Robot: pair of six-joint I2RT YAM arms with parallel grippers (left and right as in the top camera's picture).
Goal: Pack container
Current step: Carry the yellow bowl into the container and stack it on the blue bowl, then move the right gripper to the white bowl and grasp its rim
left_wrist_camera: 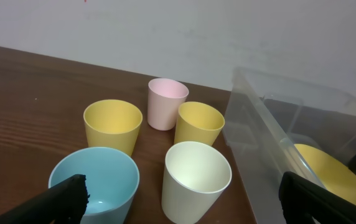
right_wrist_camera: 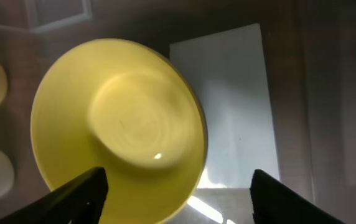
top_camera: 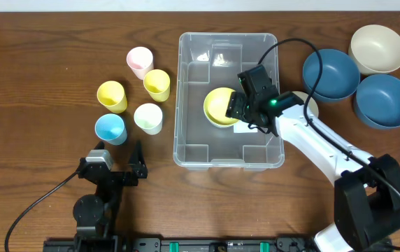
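Here, clear rectangular plastic container (top_camera: 198,120)

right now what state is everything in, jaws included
container, lidless, one bowl inside
yellow bowl, open side up in container, ungripped
pink cup, upright, empty
yellow cups, upright, empty
pale cup, upright, empty
blue cup, upright, empty
blue bowls, upright, empty
cream bowl, upright, empty
left gripper, jaws open, empty
right gripper, jaws open over yellow bowl
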